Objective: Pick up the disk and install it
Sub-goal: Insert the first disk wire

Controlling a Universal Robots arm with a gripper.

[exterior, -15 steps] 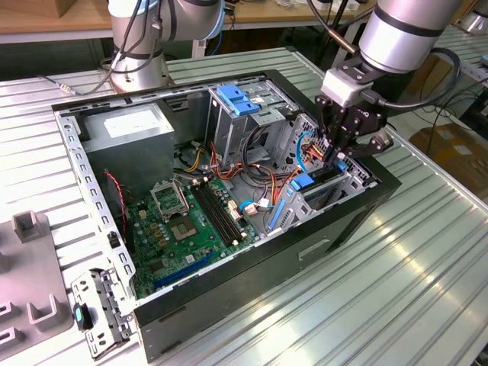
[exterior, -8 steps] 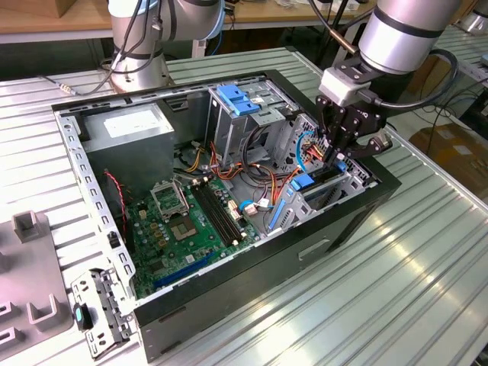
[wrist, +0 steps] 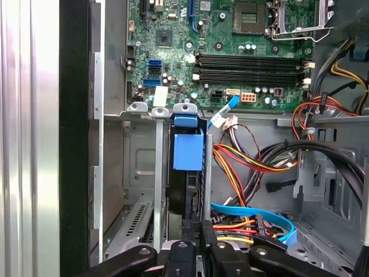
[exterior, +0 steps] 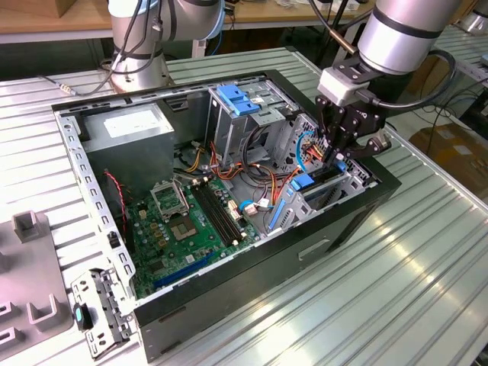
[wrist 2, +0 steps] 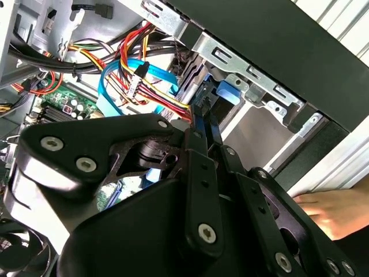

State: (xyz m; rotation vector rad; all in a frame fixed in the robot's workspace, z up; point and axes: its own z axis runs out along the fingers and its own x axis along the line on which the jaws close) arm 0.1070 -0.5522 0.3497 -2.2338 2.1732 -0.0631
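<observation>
The disk (wrist: 188,151) stands on edge in the metal drive bay (exterior: 347,187) at the front corner of the open computer case (exterior: 252,252), on the exterior view's right. Its blue plastic rail (exterior: 303,181) shows above the bay wall, and the dark body sits between grey bay plates. My gripper (exterior: 333,156) reaches down into the bay from above. In both wrist views its black fingers (wrist: 207,234) lie close together on the disk's thin edge, gripper (wrist 2: 202,112) pointing at the blue rail (wrist 2: 226,92).
Red, yellow and blue cables (wrist: 248,167) bundle right beside the bay. The motherboard (exterior: 183,221), grey power-supply box (exterior: 126,126) and light-blue latch plate (exterior: 240,99) lie deeper in the case. A hand (wrist 2: 328,210) rests outside the case. A second arm's base (exterior: 137,46) stands behind.
</observation>
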